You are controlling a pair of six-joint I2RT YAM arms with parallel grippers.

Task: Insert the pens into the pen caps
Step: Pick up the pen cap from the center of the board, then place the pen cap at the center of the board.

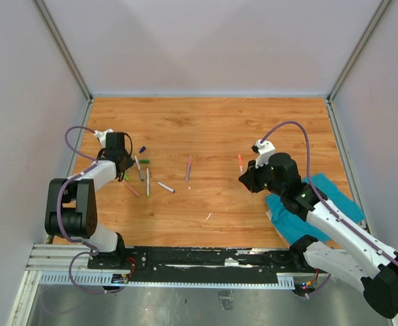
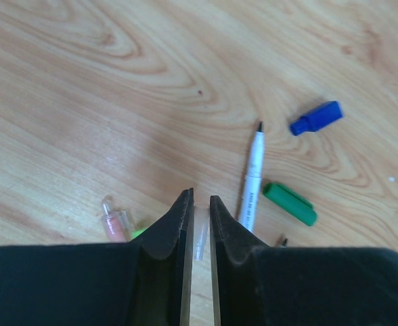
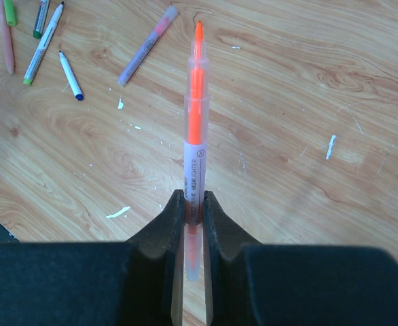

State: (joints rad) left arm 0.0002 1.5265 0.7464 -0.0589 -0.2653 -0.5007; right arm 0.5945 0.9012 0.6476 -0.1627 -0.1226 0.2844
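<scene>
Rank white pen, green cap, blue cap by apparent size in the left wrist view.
1. White pen, clearly longest.
2. Green cap and blue cap: about alike; green lies nearer the camera, so no ranking.

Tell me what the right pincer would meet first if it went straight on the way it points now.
The way looks free: the right pincer grips an orange pen, and only bare table lies beyond its tip. Its height is unclear.

Top camera, above and behind the arms [image 1: 83, 197], looks steeply down on the whole bench [image 1: 212, 129]. Wrist cameras sit close, facing past the left end effector [image 2: 199, 204] and right end effector [image 3: 194, 200]; all share the 9 o'clock pens [image 1: 147, 182].
</scene>
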